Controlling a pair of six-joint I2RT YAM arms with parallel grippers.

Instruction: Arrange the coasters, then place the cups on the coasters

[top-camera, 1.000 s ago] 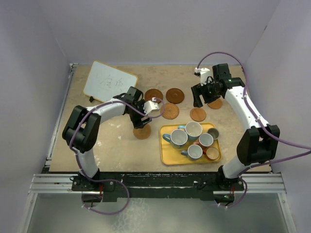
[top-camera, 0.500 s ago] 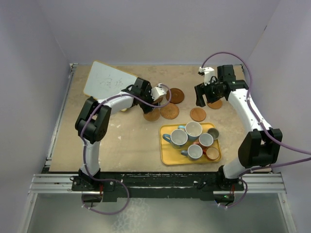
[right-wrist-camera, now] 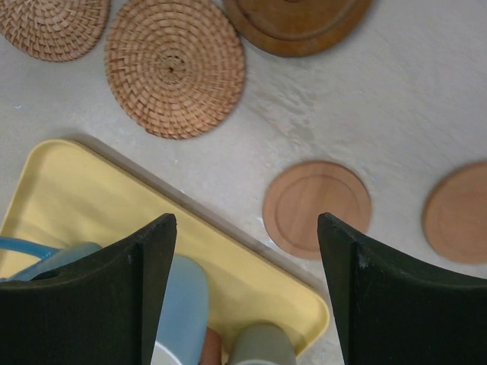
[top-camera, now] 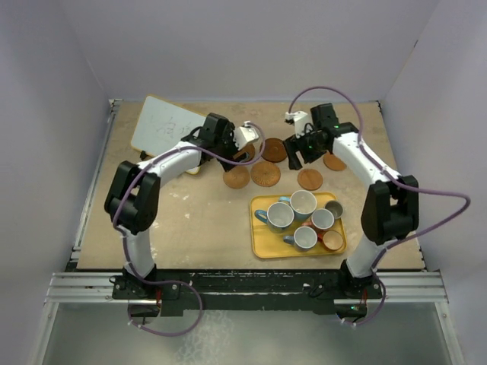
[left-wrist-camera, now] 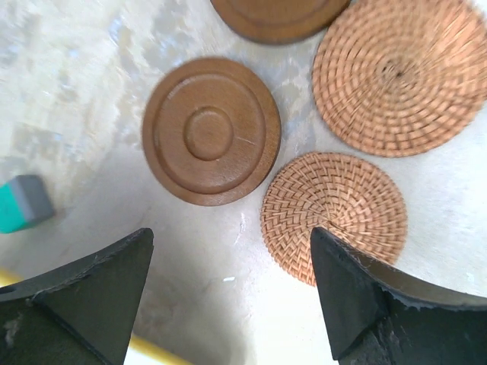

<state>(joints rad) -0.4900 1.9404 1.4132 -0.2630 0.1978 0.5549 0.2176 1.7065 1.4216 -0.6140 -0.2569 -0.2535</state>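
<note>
Left tool (left-wrist-camera: 230,255) wide open, empty, above coasters (left-wrist-camera: 211,131), right tool (right-wrist-camera: 245,232) wide open, empty, over table behind yellow tray (right-wrist-camera: 84,182)

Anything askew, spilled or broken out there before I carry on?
Nothing stands out. The coasters lie flat, none stacked or tipped. The cups all stand upright on the yellow tray, and nothing looks spilled or damaged.

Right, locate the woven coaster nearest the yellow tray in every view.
Top external: woven coaster mid-table, centre.
Left wrist: woven coaster at top right, cut by the edge.
Right wrist: woven coaster upper left of centre.
Shared landmark: dark wooden coaster next to it, seen in all three.
</note>
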